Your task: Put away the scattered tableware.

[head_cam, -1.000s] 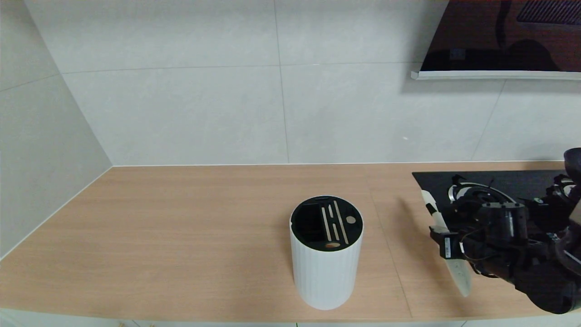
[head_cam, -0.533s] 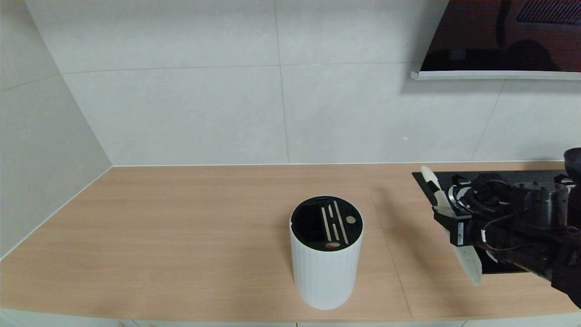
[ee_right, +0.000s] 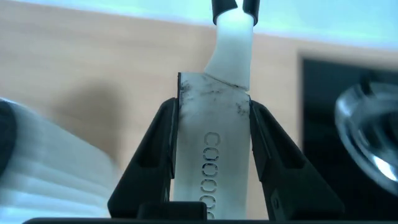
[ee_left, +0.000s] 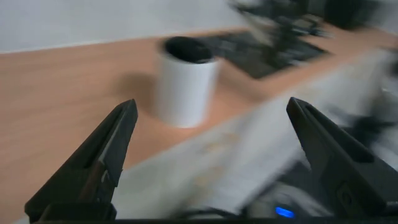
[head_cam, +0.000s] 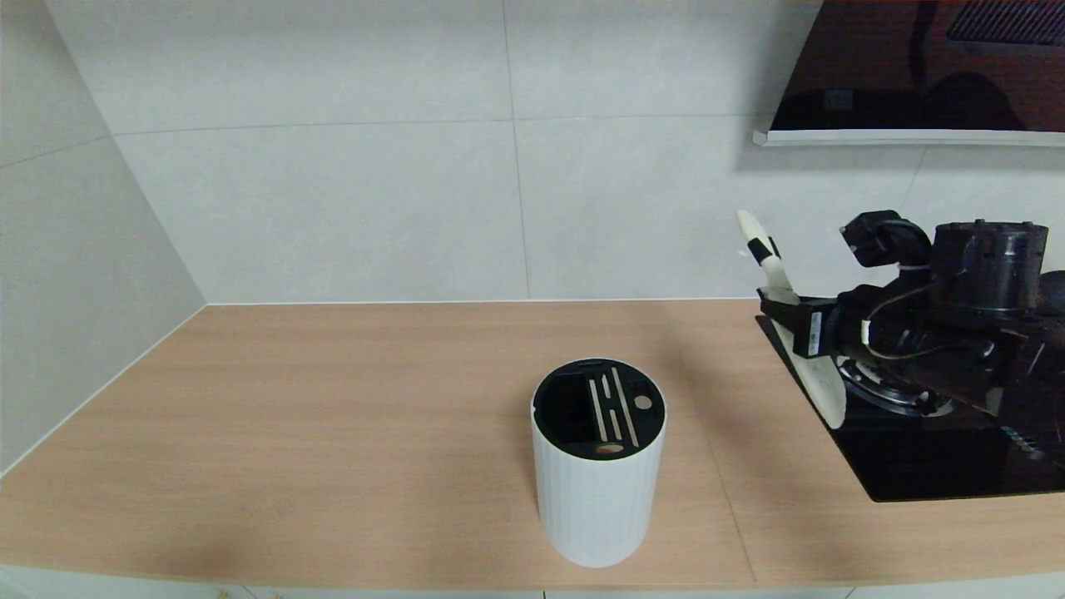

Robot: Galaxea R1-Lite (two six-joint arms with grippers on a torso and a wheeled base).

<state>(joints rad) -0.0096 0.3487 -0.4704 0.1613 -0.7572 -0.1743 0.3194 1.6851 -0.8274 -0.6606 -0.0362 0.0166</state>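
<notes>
A white knife (head_cam: 819,384) with a black band on its handle is held above the counter's right side, handle up and blade slanting down. My right gripper (head_cam: 800,326) is shut on the blade near the handle; the right wrist view shows the knife (ee_right: 214,155) clamped between both fingers. The white cylindrical holder (head_cam: 598,482) with a black slotted top stands near the front middle of the counter, left of the knife and apart from it. In the left wrist view, my left gripper (ee_left: 211,163) is open and off the counter's front edge, facing the holder (ee_left: 185,84).
A black cooktop (head_cam: 915,453) with a burner lies on the right of the wooden counter (head_cam: 333,416), partly under the right arm. A dark range hood (head_cam: 915,75) hangs at the upper right. Tiled walls close the back and left.
My right gripper has risen from near the counter's front right and moved toward the back wall, carrying the knife up with it. The holder has not moved.
</notes>
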